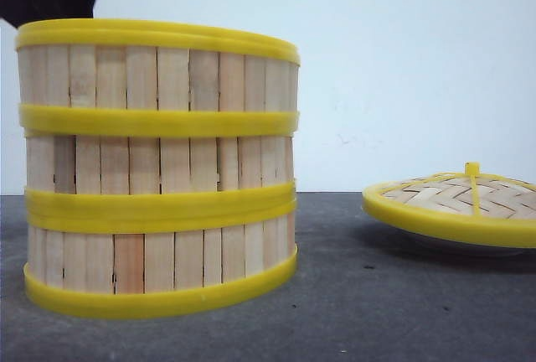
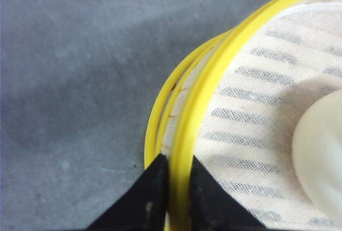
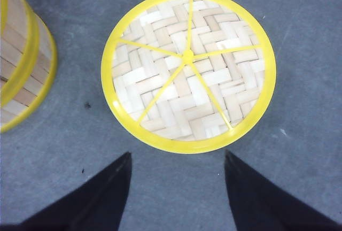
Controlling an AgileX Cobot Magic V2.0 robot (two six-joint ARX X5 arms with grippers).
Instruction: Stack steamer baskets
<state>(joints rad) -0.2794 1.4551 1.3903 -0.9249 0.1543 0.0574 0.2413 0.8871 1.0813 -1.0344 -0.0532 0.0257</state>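
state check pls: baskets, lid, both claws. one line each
steamer baskets: all three stacked in one upright column on the table, tiers slightly offset.
top basket: rim pinched by the left claw; cloth liner and a pale round item inside.
left claw: shut on the top basket's rim.
woven lid: off the stack, dome up, beside it.
right claw: open, empty, above the table near the lid.

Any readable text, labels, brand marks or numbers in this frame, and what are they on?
None can be read in any view.
Stack of slatted light-wood steamer baskets with yellow rims: no print or label.
Domed woven bamboo lid with yellow rim: only weave and yellow ribs.
Dark grey tabletop: bare, a few specks.
Left tool, shut on the top basket's rim, and right tool, open: plain black.
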